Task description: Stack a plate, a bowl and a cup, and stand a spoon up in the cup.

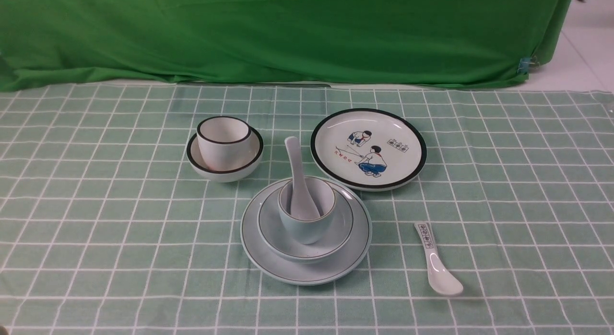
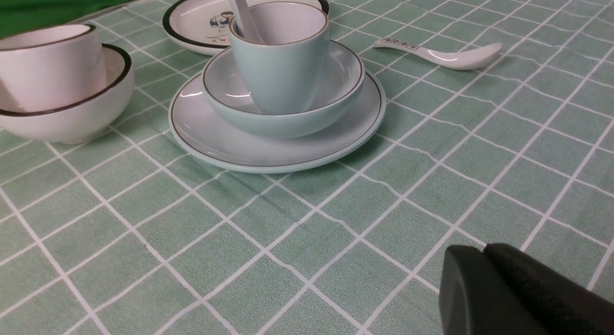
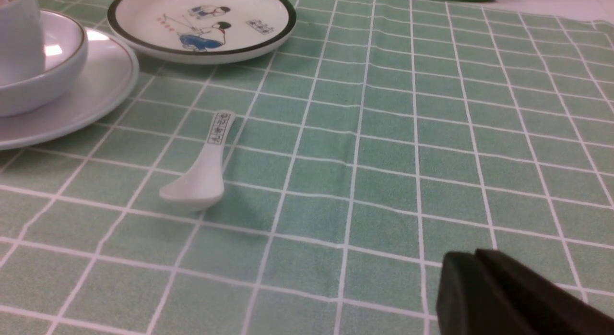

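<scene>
The plain pale blue plate (image 1: pixel 268 260) lies at the table's middle front. The pale blue bowl (image 1: pixel 336 234) sits on it and the pale blue cup (image 1: pixel 300 229) stands in the bowl. The plain white spoon (image 1: pixel 296 172) stands in the cup with its handle leaning back. The stack also shows in the left wrist view: plate (image 2: pixel 216 143), bowl (image 2: pixel 345 80), cup (image 2: pixel 283 66), spoon (image 2: pixel 242 16). My left gripper (image 2: pixel 484 251) is shut and empty, low over the cloth, apart from the stack. My right gripper (image 3: pixel 475 256) is shut and empty. Neither arm shows in the front view.
A black-rimmed white bowl (image 1: pixel 206 164) holding a black-rimmed cup (image 1: pixel 223 138) stands back left of the stack. A black-rimmed plate with cartoon children (image 1: pixel 368 148) lies back right. A white spoon with printed characters (image 1: pixel 437 263) lies on the cloth at front right, also in the right wrist view (image 3: pixel 201 174).
</scene>
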`<move>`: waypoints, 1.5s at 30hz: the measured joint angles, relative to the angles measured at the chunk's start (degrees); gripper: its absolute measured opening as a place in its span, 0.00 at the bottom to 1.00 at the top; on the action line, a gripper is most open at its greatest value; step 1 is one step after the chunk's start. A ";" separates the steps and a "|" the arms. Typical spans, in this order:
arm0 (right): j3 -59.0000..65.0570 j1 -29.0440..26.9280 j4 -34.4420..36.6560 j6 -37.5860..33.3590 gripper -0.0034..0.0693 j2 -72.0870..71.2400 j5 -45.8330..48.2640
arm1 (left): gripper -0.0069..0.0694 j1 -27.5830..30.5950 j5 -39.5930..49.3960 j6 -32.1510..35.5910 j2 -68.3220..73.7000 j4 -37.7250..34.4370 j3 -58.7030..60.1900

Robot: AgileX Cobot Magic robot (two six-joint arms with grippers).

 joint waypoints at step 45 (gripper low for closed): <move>0.00 0.00 0.11 0.22 0.24 -0.11 -0.05 | 0.11 42.28 6.35 -10.56 -12.37 1.94 0.00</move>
